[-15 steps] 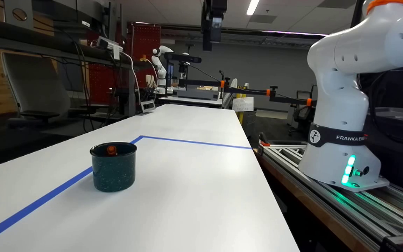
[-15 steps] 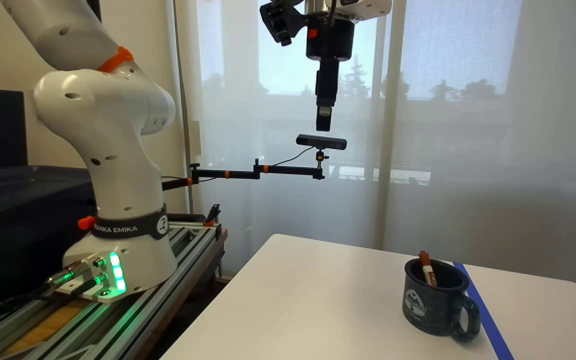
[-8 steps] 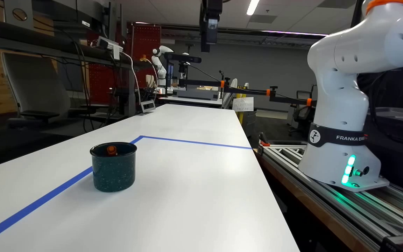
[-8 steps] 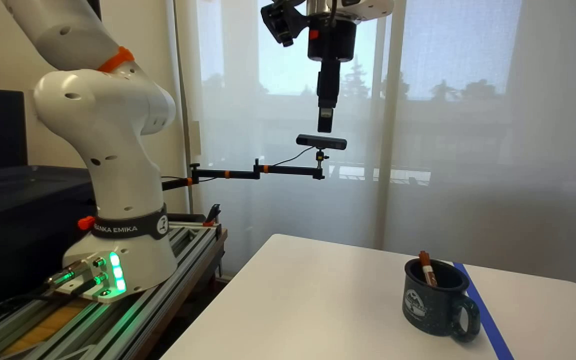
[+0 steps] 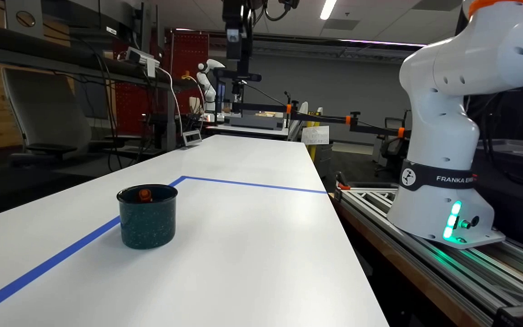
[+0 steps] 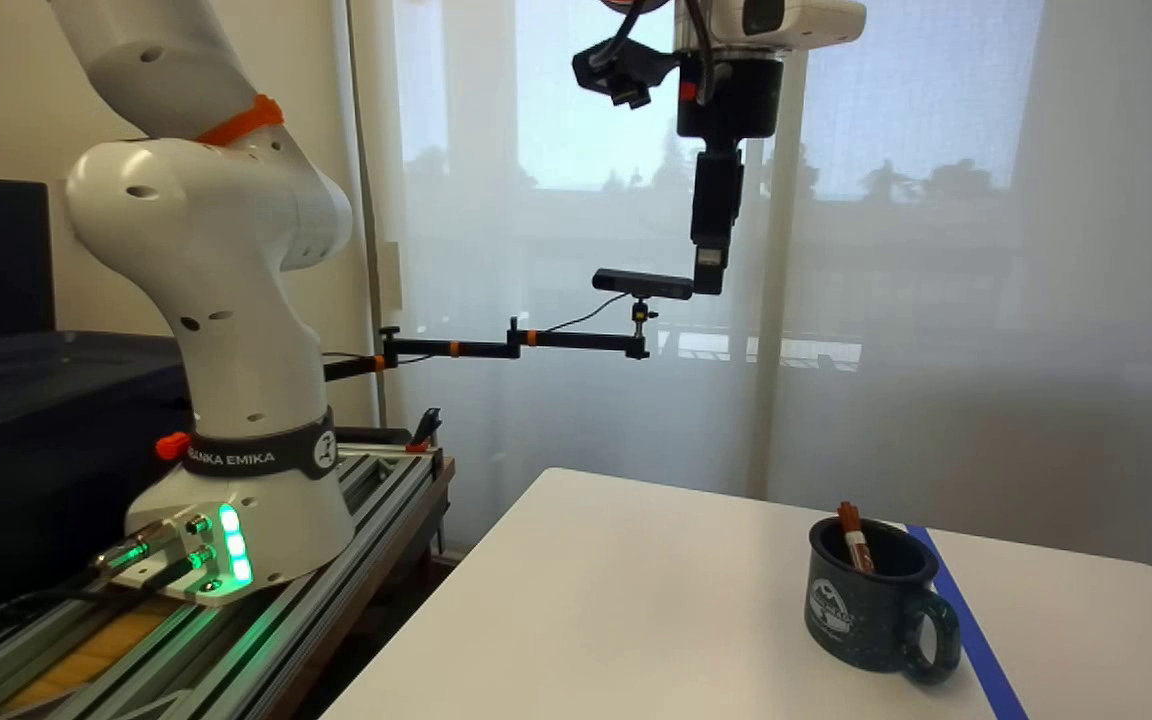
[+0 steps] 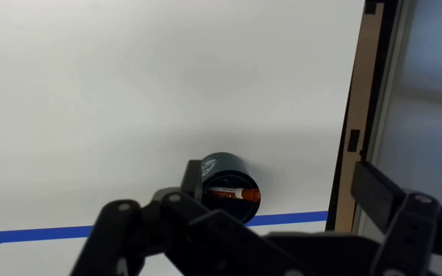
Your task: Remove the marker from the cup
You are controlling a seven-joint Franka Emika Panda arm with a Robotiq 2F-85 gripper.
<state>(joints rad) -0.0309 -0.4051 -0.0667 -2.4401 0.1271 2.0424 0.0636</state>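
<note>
The dark green speckled cup stands upright on the white table in both exterior views (image 5: 148, 227) (image 6: 861, 625). The orange marker leans inside it; its capped end pokes above the rim in an exterior view (image 6: 854, 538) and its tip shows in an exterior view (image 5: 145, 195). In the wrist view the marker (image 7: 240, 193) lies across the mouth of the cup (image 7: 226, 163), partly hidden by a finger. My gripper (image 7: 283, 184) is open and empty, with its fingers wide apart. It hangs high above the table, well above the cup, in both exterior views (image 5: 238, 56) (image 6: 710, 275).
Blue tape (image 5: 71, 247) runs on the table (image 5: 243, 272) beside the cup. The cup's handle (image 6: 936, 640) sticks out on one side. A camera on a jointed bar (image 6: 641, 285) stands behind the table. The wrist view shows the table edge (image 7: 345, 153) at right.
My gripper has moved sideways and a little down, to the left in an exterior view and to the right, toward the cup, in an exterior view. Cup and marker have not moved.
</note>
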